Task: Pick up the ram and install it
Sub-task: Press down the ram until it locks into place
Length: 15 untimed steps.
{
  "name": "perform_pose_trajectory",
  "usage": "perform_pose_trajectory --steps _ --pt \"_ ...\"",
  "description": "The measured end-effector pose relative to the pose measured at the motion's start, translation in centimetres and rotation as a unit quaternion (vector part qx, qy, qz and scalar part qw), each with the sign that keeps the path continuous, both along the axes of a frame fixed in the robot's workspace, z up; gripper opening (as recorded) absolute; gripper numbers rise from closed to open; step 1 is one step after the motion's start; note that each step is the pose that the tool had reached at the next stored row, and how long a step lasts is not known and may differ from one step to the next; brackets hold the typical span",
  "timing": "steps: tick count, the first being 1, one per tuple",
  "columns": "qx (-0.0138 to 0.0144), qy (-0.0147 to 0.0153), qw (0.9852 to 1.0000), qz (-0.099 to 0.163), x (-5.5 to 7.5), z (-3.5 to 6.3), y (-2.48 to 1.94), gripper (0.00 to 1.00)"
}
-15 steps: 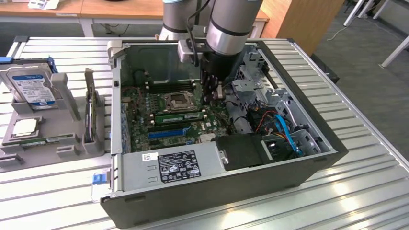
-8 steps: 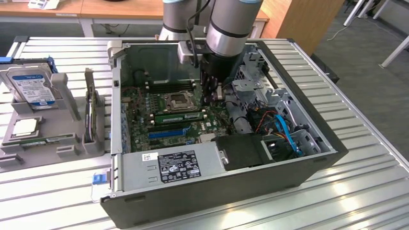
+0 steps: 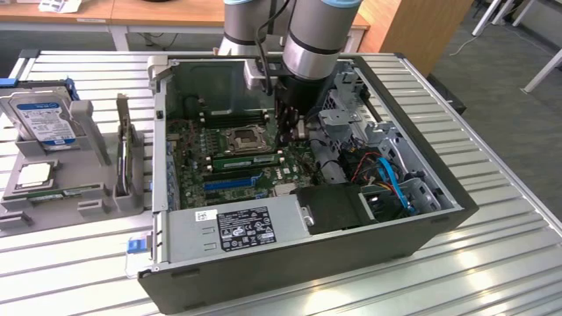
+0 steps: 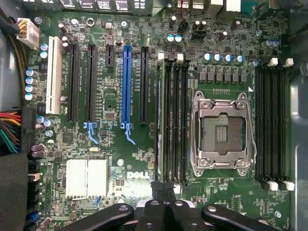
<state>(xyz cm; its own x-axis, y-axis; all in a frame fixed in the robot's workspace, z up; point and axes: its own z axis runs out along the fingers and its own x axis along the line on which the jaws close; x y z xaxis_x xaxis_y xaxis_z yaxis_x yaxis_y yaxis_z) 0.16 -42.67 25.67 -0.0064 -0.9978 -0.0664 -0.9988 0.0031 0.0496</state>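
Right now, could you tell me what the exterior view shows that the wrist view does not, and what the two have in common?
Exterior view alone: the whole open computer case on the slatted table, the power supply with its label, a hard drive standing in a grey holder at that view's left, and the arm reaching down into the case.

Wrist view alone: the white expansion slot and the silver heatsink.

Both: the green motherboard, its empty CPU socket and the blue slot.

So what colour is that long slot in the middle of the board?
Blue. The long slot shows best in the wrist view.
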Motion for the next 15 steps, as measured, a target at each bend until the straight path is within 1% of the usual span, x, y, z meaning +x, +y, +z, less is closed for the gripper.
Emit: perform_pose_trajectory --steps 15 --pt "0.0001 0.0 1.0 0.0 0.0 -0.89 -0.01 0.1"
